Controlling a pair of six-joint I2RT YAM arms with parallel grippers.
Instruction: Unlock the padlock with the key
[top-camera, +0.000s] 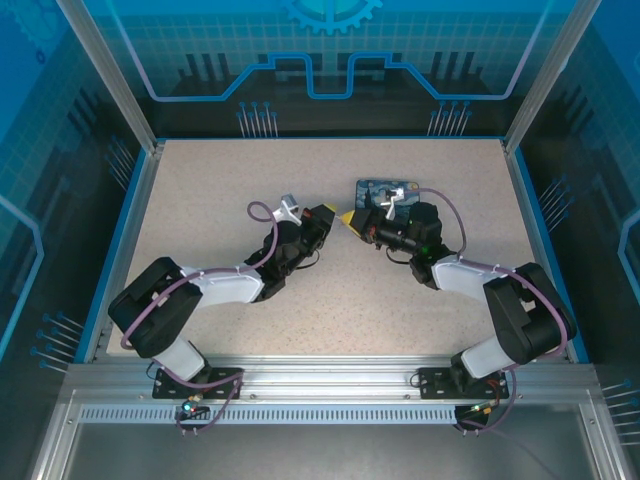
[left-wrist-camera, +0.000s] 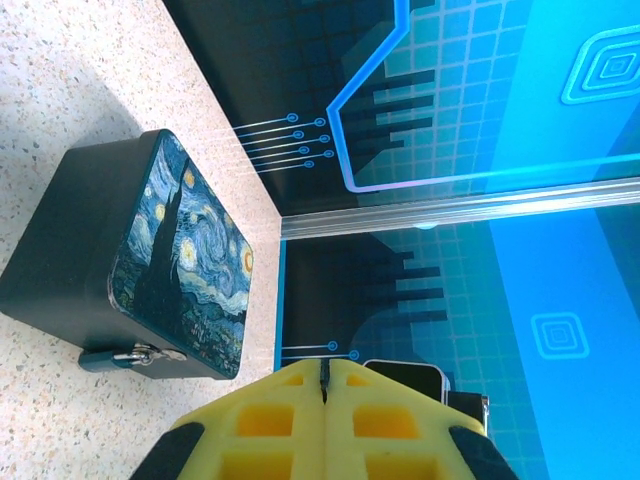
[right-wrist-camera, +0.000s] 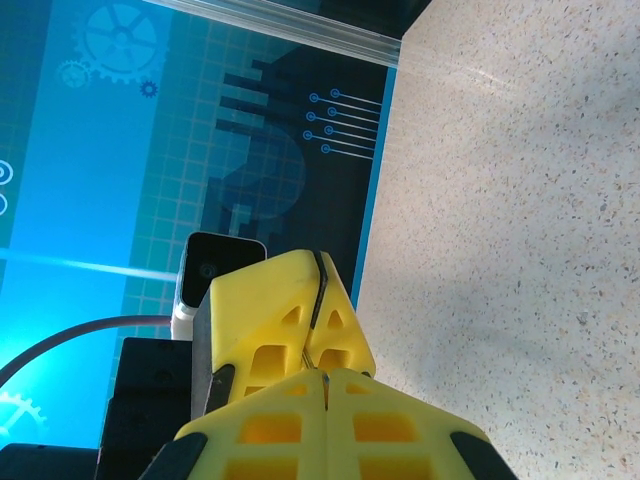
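Yellow pads of my left gripper (left-wrist-camera: 325, 372) are pressed flat together, with only a thin seam between them. My right gripper (right-wrist-camera: 325, 382) is clenched the same way, pad against pad. From above, the two arms reach inward over the speckled table (top-camera: 200, 200) and their tips meet nose to nose near the middle, just left of the box (top-camera: 385, 190). The right wrist view shows it too: my left fingers point straight at my right ones, tip touching tip.

I cannot tell whether the key is pinched in either pair. No part of it shows clearly at the seams.

From the left wrist, the box sits on the table beyond my fingers. It is dark-sided, and its lid is painted with a blue and yellow swirling night sky. The padlock (left-wrist-camera: 128, 355) sits at the box's front edge, low against the dark side and close to the table. It has a silvery shackle and a small bluish body. It is apart from both grippers, and nothing is touching it. In the top view my right forearm crosses over part of the box.
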